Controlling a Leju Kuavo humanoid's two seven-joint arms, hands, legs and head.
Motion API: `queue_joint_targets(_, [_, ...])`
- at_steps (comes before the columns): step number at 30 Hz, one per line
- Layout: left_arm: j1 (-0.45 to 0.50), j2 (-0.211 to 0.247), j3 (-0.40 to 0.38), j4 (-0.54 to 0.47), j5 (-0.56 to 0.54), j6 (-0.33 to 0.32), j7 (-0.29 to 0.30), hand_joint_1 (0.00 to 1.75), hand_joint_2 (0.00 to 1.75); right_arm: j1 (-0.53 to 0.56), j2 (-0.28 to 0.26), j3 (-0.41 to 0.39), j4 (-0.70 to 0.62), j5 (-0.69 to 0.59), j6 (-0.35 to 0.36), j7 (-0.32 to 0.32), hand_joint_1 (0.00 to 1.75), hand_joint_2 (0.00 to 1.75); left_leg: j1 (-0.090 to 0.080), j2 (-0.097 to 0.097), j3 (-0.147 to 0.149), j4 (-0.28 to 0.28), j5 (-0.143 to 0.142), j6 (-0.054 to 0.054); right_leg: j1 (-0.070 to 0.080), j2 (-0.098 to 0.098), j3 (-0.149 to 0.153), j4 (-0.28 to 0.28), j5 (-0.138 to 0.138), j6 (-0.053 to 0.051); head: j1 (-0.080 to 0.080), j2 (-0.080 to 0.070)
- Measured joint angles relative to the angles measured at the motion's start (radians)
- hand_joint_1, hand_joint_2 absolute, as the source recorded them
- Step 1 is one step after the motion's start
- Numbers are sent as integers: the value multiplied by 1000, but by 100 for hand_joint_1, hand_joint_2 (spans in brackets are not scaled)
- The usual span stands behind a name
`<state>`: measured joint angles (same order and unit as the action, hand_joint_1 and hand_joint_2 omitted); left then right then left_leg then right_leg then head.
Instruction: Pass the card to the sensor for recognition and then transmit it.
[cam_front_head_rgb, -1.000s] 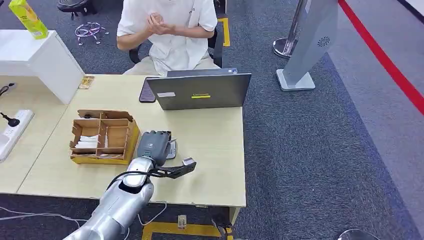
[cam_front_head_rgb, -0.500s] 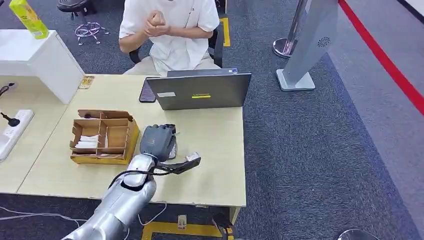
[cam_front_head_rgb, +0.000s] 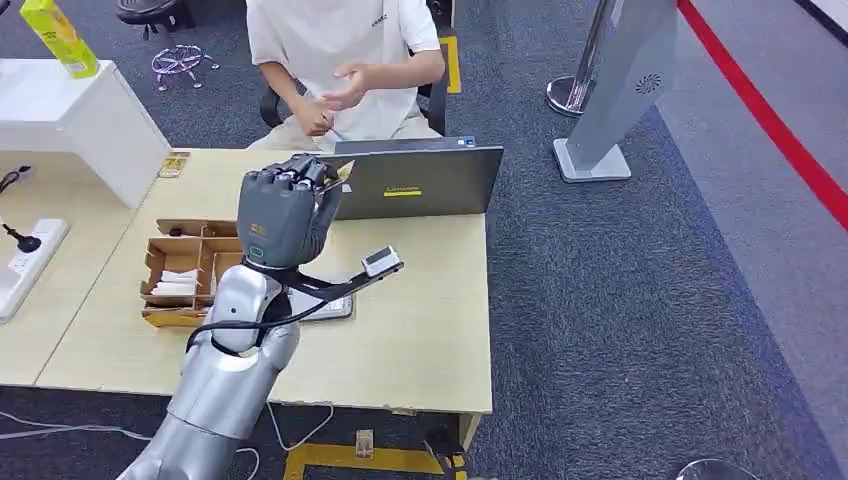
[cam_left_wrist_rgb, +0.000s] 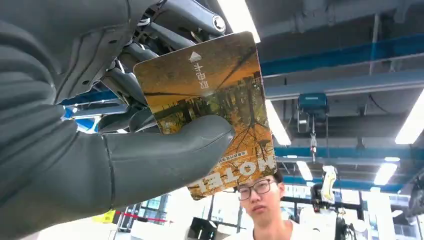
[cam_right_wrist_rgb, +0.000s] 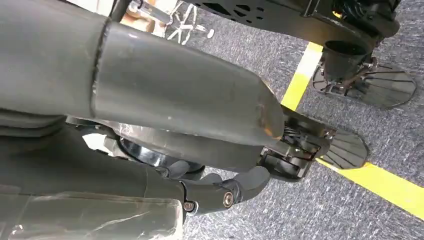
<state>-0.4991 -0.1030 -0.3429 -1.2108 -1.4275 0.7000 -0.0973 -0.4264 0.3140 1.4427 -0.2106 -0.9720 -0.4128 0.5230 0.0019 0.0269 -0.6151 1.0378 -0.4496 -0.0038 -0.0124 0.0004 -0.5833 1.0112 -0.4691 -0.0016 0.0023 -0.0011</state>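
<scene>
Change: I see left hand (cam_front_head_rgb: 283, 213) now raised off sensor (cam_front_head_rgb: 330, 303) toward laptop (cam_front_head_rgb: 420, 182) | Grip: pinching card (cam_left_wrist_rgb: 215, 107) | Right hand (cam_right_wrist_rgb: 165, 115): cannot tell | Task: handover next, I judge.

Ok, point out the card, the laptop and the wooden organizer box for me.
card (cam_left_wrist_rgb: 210, 90): left wrist view, upper printed face.
laptop (cam_front_head_rgb: 425, 183): head view, back of lid.
wooden organizer box (cam_front_head_rgb: 185, 262): head view, centre divider.

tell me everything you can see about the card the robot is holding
The card is a thin, stiff rectangle with rounded corners, printed with an orange-brown picture of trees, a small white arrow with characters near one end, and large white letters at the other. The left hand holds it raised above the table, thumb pressed across its face, dark fingers behind. One corner peeks out in the head view.
</scene>
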Motion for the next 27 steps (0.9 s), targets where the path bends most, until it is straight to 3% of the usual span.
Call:
queue_joint_targets(5, [3,-6,15,-46,-24,0,-32,175,175,0,0,1,-1,15,7,5,0,0,0,0,0,0,0,0,0,0,0,0,0,0,0,0])
queue_joint_targets(11, [-77,-20,61,-65,-54,0,-37,175,175,-5,0,19,-6,34,21,15,0,0,0,-1,0,0,0,0,0,-1,0,0,0,0,-1,0])
queue_joint_targets(15, [-127,-21,71,-52,-94,-1,37,175,175,-6,0,24,-8,42,37,21,0,0,0,-1,0,0,1,1,0,-1,-1,0,0,0,0,0])
queue_joint_targets(18, [-293,5,61,130,-122,-2,276,175,175,-11,2,42,-12,70,61,34,0,0,0,-1,-1,0,3,2,0,-1,-1,0,2,1,1,0])
queue_joint_targets(19, [-355,21,61,218,-122,-2,316,175,175,-12,3,48,-17,76,66,40,0,0,0,1,-1,0,3,1,0,0,-1,0,4,0,-2,0])
queue_joint_targets(22, [-496,51,61,439,-123,-2,364,175,175,-14,3,56,-27,88,70,52,0,0,0,2,0,0,5,0,0,1,-2,1,5,-1,-2,0])
queue_joint_targets(27, [-576,77,61,625,-123,-1,380,175,175,-16,5,70,-43,89,70,61,0,0,0,2,-1,0,5,0,0,2,-2,1,5,-1,-1,0])
